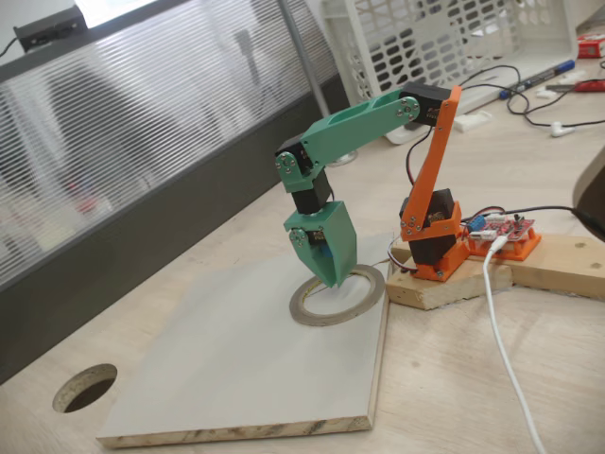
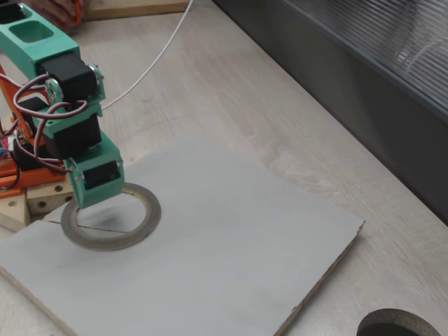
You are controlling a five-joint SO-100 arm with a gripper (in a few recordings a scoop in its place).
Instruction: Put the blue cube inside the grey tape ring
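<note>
One grey board (image 1: 236,369) lies on the wooden table (image 1: 454,378), and one grey tape ring (image 1: 364,295) rests flat on it near the arm's base. One green gripper (image 1: 331,280) points down into the ring's opening, tip just above the board. Its jaws most likely grip something. One sliver of blue (image 1: 322,253), perhaps the blue cube, peeks between the fingers.

Hobby electronics workbench: bare red circuit board (image 1: 508,233), loose white cable (image 1: 501,326), white plastic crate (image 1: 444,38), pale wooden desk (image 1: 454,378).
</note>
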